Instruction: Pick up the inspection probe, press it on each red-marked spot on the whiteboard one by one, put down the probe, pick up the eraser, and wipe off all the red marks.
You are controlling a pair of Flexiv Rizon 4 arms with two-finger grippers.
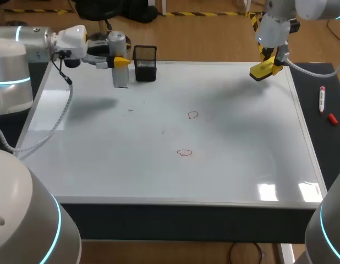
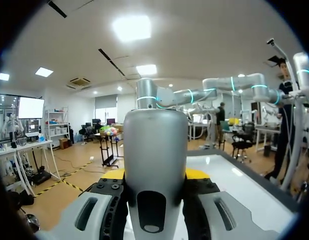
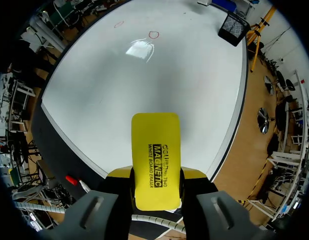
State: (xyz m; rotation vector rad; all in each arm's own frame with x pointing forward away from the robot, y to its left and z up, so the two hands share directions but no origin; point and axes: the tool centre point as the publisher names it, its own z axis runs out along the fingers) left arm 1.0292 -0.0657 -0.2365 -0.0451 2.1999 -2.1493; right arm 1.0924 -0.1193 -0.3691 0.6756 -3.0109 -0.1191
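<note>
The silver cylindrical probe (image 1: 120,69) is held upright in the air above the whiteboard's (image 1: 241,165) far left, with my left gripper (image 1: 121,61) shut on it from the side. In the left wrist view the probe (image 2: 155,145) fills the space between the yellow-tipped fingers (image 2: 197,173). My right gripper (image 1: 269,65) hangs above the far right corner, shut on the yellow eraser (image 1: 262,70). The eraser (image 3: 155,155) sticks out ahead of that gripper (image 3: 155,176) over the board (image 3: 119,90). Two red marks (image 1: 192,114) (image 1: 184,152) lie near the board's middle, and both red marks (image 3: 153,34) (image 3: 118,23) show far ahead of the eraser.
A black mesh holder (image 1: 145,63) stands just right of the probe at the far edge. On the dark surface right of the board lie a marker (image 1: 322,99) and its red cap (image 1: 332,118).
</note>
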